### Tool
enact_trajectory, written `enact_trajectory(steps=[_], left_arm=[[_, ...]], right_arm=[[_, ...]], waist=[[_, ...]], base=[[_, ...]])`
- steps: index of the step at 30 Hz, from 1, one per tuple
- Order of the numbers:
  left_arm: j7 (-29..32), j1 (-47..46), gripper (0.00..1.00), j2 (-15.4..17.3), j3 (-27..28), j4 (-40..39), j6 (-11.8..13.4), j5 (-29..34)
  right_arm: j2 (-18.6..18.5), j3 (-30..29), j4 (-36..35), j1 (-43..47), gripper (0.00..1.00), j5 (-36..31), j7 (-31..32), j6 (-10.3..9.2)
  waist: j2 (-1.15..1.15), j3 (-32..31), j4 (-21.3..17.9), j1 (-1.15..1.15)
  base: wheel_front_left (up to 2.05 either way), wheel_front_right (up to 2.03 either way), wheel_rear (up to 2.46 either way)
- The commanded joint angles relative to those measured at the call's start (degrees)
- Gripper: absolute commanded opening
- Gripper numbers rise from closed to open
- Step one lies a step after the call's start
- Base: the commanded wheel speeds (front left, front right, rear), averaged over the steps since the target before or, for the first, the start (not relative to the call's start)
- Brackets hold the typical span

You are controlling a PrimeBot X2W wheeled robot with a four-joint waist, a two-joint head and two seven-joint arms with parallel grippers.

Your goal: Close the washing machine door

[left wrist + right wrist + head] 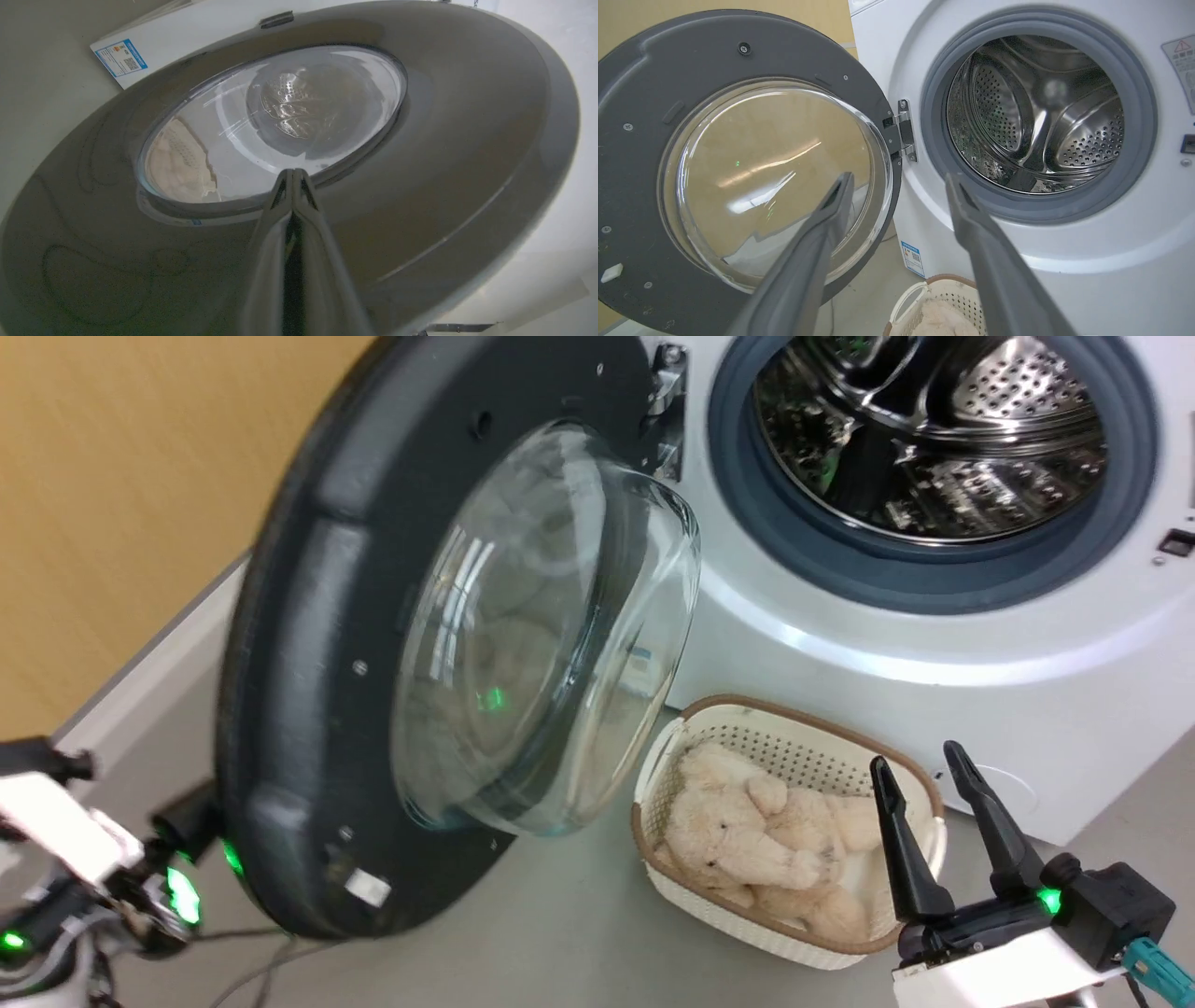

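Currently, a grey floor [560, 933] meets a yellow wall [121, 476]. The washing machine [840, 644] stands on this floor with its porthole uncovered and its steel drum [934, 439] exposed. The washing machine door [317, 644] hangs on its hinge [667, 411] beside the porthole, swung wide open. A cream basket [672, 747] holding a plush toy [738, 831] sits below the porthole, near the door's lower edge. Left claw [293, 173]: clenched, tips at the rim of the window [280, 121] on the door's glossy front. Right claw [915, 758]: released, fingers spread, holding nothing, near the basket.
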Motion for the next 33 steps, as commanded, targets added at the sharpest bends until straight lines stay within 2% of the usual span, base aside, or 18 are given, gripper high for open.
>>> enact_trajectory(steps=[1, 4, 13, 15, 19, 26, 33], left_arm=[[1.6, 2.1, 0.0, -1.7, -1.4, -2.1, -0.3, -0.8], [3.3, 4.7, 0.0, -3.4, -3.2, -5.5, -0.2, -1.1], [4.2, 11.3, 0.0, -11.5, -8.3, -17.6, 1.6, -2.6], [3.9, 11.8, 0.0, -12.3, -9.0, -18.8, 1.6, -2.3], [2.4, 13.5, 0.0, -14.8, -12.7, -22.6, 0.6, 0.3], [-4.7, 12.0, 0.0, -16.8, -17.2, -22.2, -0.1, 5.0], [-13.3, 6.5, 0.0, -17.3, -19.4, -18.1, -0.2, 4.2]], right_arm=[[0.3, -0.2, -0.3, 0.6, 1.0, 0.2, -0.3, 0.05], [0.5, -0.4, -0.4, 0.9, 1.0, 0.2, -0.3, 0.05], [0.6, -0.9, -1.0, 1.1, 1.0, -0.3, -0.3, 0.05], [0.6, -1.0, -1.1, 1.0, 1.0, -0.3, -0.3, 0.05], [0.7, -1.1, -1.6, 0.7, 1.0, -0.4, -0.3, 0.05], [1.0, -0.9, -2.2, -0.1, 1.0, -0.6, -0.3, 0.05], [1.8, -1.2, -2.6, -0.6, 1.0, -0.5, -0.3, 0.05]], waist=[[0.0, -0.9, -1.5, 0.0], [0.0, -1.4, -3.5, 0.0], [0.0, -0.4, -12.0, 0.0], [0.0, -0.1, -13.1, 0.0], [0.0, 1.4, -18.0, 0.0], [0.0, 4.1, -27.0, 0.0], [0.0, 6.3, -34.6, 0.0]], base=[[0.0, 0.0, 0.0], [0.0, 0.0, 0.0], [0.0, 0.0, 0.0], [0.0, 0.0, 0.0], [0.0, 0.0, 0.0], [0.0, 0.0, 0.0], [0.0, 0.0, 0.0]])
